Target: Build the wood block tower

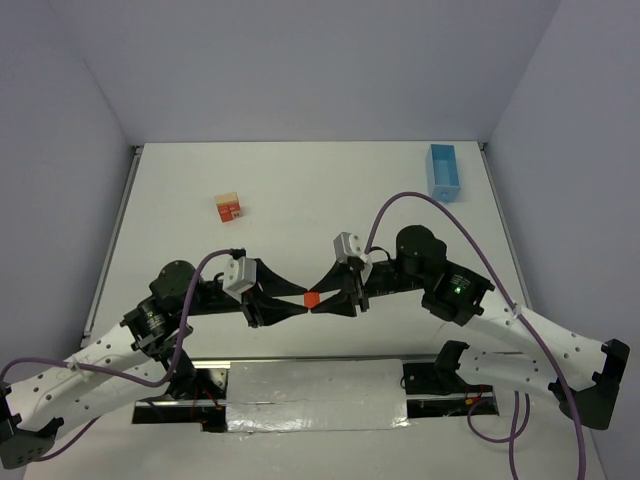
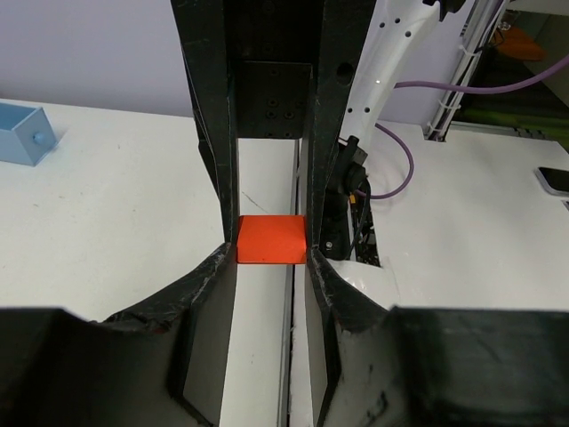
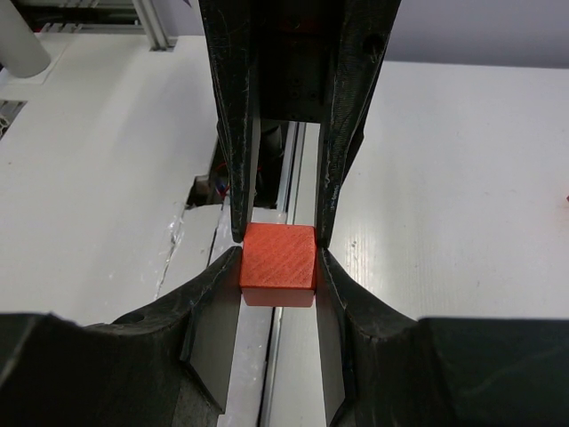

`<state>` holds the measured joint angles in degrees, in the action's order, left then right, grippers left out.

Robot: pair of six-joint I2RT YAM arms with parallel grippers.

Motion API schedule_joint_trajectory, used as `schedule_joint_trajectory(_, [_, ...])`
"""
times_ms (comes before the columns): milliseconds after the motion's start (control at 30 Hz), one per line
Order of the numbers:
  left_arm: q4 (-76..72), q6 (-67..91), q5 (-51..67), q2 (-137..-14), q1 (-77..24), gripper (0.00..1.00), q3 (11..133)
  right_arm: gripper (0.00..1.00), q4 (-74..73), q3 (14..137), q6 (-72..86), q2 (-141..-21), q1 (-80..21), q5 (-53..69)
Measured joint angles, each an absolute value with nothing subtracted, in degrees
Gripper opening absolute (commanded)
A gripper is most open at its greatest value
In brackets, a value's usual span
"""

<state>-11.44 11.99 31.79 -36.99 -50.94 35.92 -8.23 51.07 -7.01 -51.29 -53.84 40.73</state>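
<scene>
Orange cube (image 1: pixel 311 298) is held off the table (image 1: pixel 330 190), near its front edge, pinched from both sides. The left hand (image 1: pixel 299 303) and right hand (image 1: pixel 323 302) meet tip to tip, each narrow on it. A small red-and-tan stack (image 1: pixel 229 208) stands well apart (far left); a blue tray (image 1: pixel 443 172) sits far right.

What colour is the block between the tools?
The block is red-orange, clearest in the right wrist view.
</scene>
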Motion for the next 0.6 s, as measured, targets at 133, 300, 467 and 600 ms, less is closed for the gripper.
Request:
schedule_joint_trajectory(133, [-11.33,12.05,31.44,-36.95,-50.94,0.0,36.01,0.15,-8.12,51.07,-6.94,-51.27,-53.84,40.71])
schedule_joint_trajectory(300, [-11.55,12.19,30.85,-36.49,-50.94,0.0,36.01,0.37,-7.25,51.03,-6.9,-51.18,-53.84,40.62])
schedule_joint_trajectory(467, [-11.9,12.29,30.04,-35.68,-50.96,0.0,36.01,0.54,-5.93,51.0,-6.74,-51.18,-53.84,40.21])
schedule_joint_trajectory(600, [-12.08,12.36,29.61,-35.18,-50.96,0.0,36.01,1.0,-5.37,50.61,-6.46,-50.76,-53.84,39.31])
